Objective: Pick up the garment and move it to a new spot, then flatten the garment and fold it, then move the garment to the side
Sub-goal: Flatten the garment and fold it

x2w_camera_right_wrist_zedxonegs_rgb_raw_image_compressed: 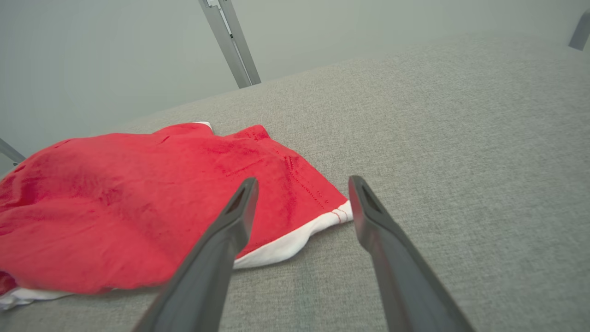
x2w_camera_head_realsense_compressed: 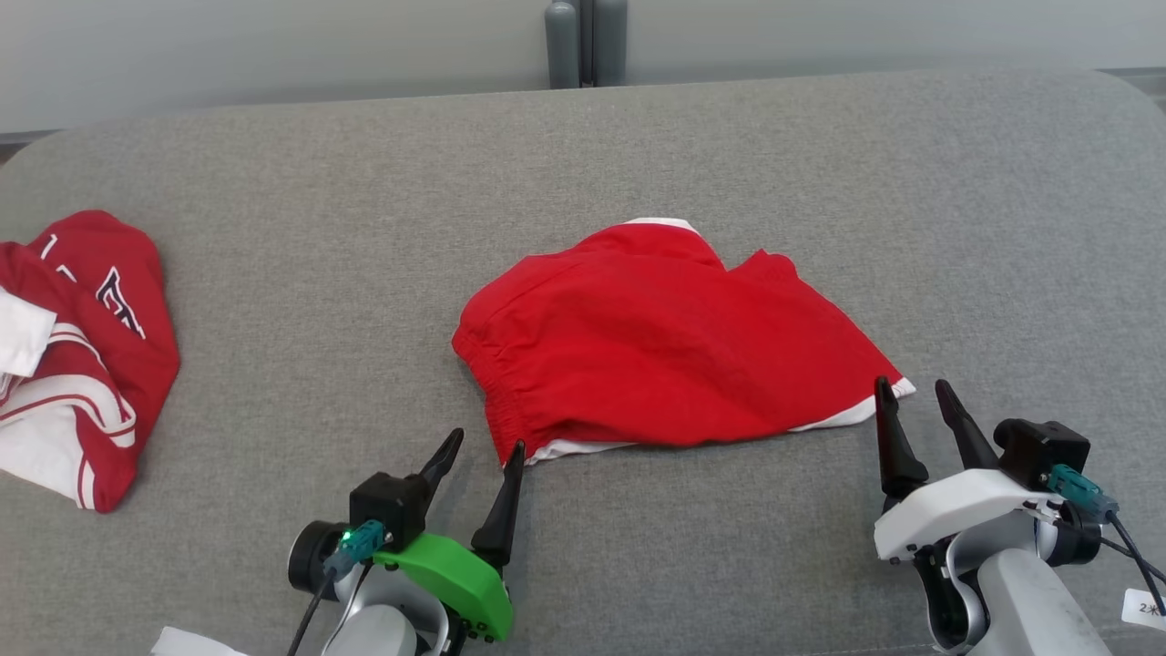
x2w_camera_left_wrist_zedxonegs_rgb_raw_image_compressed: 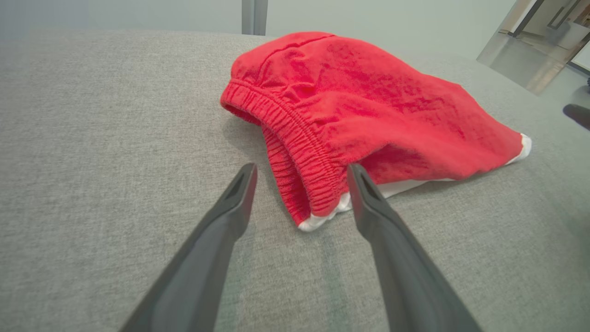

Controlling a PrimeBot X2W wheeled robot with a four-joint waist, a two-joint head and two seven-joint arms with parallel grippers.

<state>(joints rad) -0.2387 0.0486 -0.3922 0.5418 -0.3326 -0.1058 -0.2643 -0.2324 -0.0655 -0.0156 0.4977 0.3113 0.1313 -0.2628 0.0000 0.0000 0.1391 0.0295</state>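
**Position.** The red shorts [x2w_camera_head_realsense_compressed: 665, 337] lie crumpled on the grey cloth-covered worktop [x2w_camera_head_realsense_compressed: 273, 228], not yet flattened. The far edge is turned over on itself.

**Grippers.** The left gripper [x2w_camera_head_realsense_compressed: 485, 442] sits at the near-left corner of the shorts, its jaws spread and empty. In the left wrist view the gathered waistband [x2w_camera_left_wrist_zedxonegs_rgb_raw_image_compressed: 299, 152] ends between the two fingers. The right gripper [x2w_camera_head_realsense_compressed: 911, 384] stands at the near-right corner of the shorts, jaws likewise apart and holding nothing. The white hem [x2w_camera_right_wrist_zedxonegs_rgb_raw_image_compressed: 295, 240] lies partly under one finger's line.

**Hazards, as judged:**
- The waistband is doubled and thick. A shallow closure at that corner of the shorts may catch one layer alone, and the rest would sag or twist on lifting.
- The hem at the right corner of the shorts lies flat against the worktop. Fingers coming down steeply may pinch the worktop's cover along with the cloth, or slide over the hem and close on nothing.
- If one corner is gripped and the other missed, pulling would drag the shorts askew and deepen the creases.
- A red and white jersey [x2w_camera_head_realsense_compressed: 82, 364] lies well to the left of the shorts. Setting the shorts aside that way risks overlapping the two.
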